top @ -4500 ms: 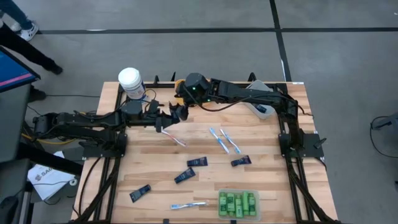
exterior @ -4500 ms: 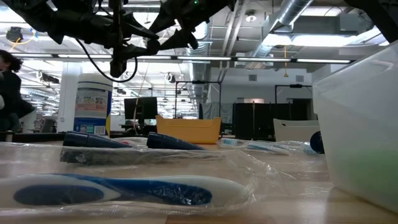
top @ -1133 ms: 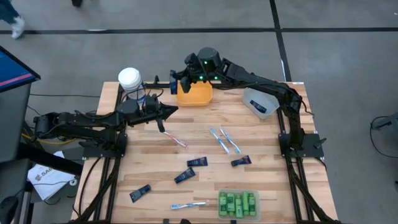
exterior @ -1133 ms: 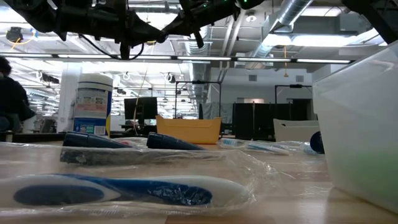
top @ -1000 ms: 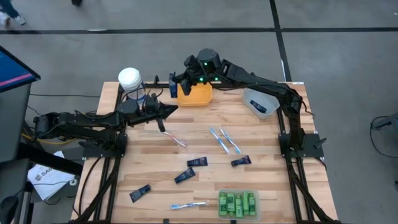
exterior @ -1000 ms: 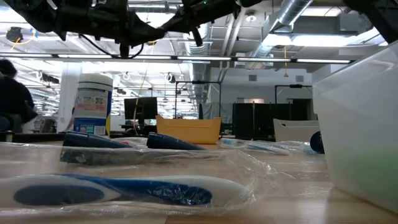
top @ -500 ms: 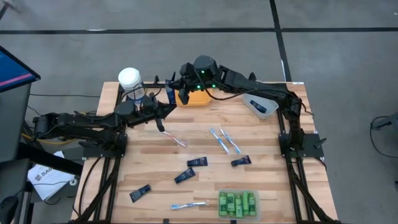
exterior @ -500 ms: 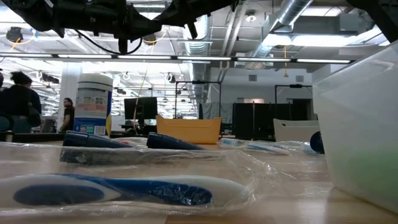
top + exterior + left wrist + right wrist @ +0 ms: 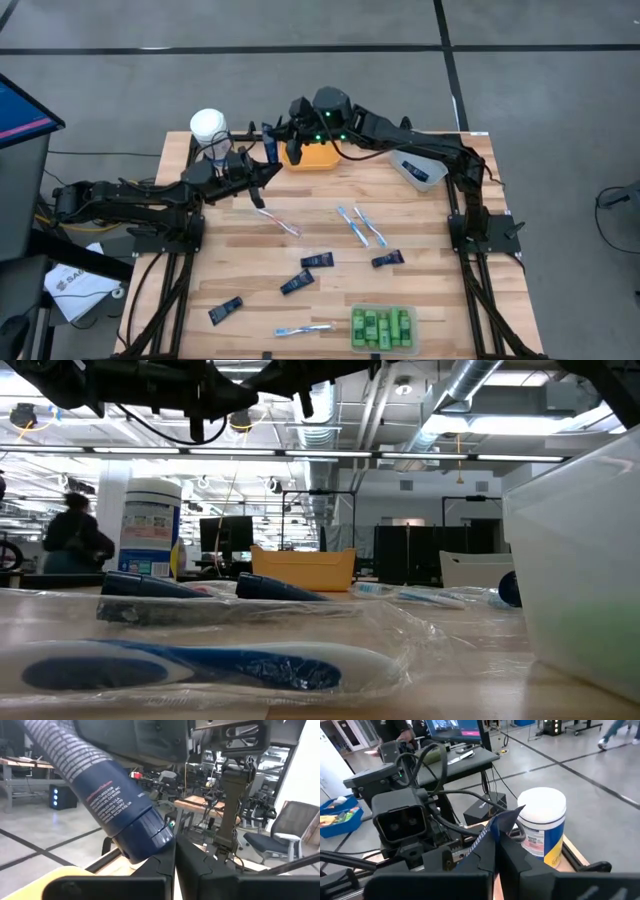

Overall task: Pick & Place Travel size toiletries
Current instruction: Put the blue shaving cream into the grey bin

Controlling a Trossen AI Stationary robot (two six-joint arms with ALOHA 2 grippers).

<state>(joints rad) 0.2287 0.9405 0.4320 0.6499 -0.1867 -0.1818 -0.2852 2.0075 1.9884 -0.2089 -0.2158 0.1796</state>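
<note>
high view: the right gripper (image 9: 272, 142) hangs just beside the orange bin (image 9: 313, 156), on the side toward the canister (image 9: 208, 125), and is clamped on a navy tube (image 9: 270, 146) held upright. the left gripper (image 9: 258, 178) sits just below that tube, near the canister; whether its fingers are apart or together cannot be told here. out from the bin toward the table's (image 9: 420, 225) middle lie a pink toothbrush (image 9: 280, 221) and two blue toothbrushes (image 9: 360, 225); farther still are four more tubes (image 9: 317, 260) and, well apart from the bin at the far edge, a clear bin (image 9: 382, 329) of green bottles (image 9: 382, 324) with another toothbrush (image 9: 302, 329) beside it. a grey bin (image 9: 417, 165) sits on the orange bin's other side.

low view: both arms cross overhead above the bin, their grippers too dark to sort out. a blue toothbrush in wrap lies nearest the camera, with tubes between it and the bin. a blurred person (image 9: 75, 532) stands in the room beyond the canister.

left wrist view: the navy tube fills the frame, cap end hanging just above the left fingers (image 9: 165, 867), which lie together; i cannot tell if they touch it. the right gripper's body grips the tube's flat end.

right wrist view: the right fingers (image 9: 487, 857) are pinched on the tube's flat crimped end, with the canister just behind and the left arm's wrist camera (image 9: 400, 822) beside it.
</note>
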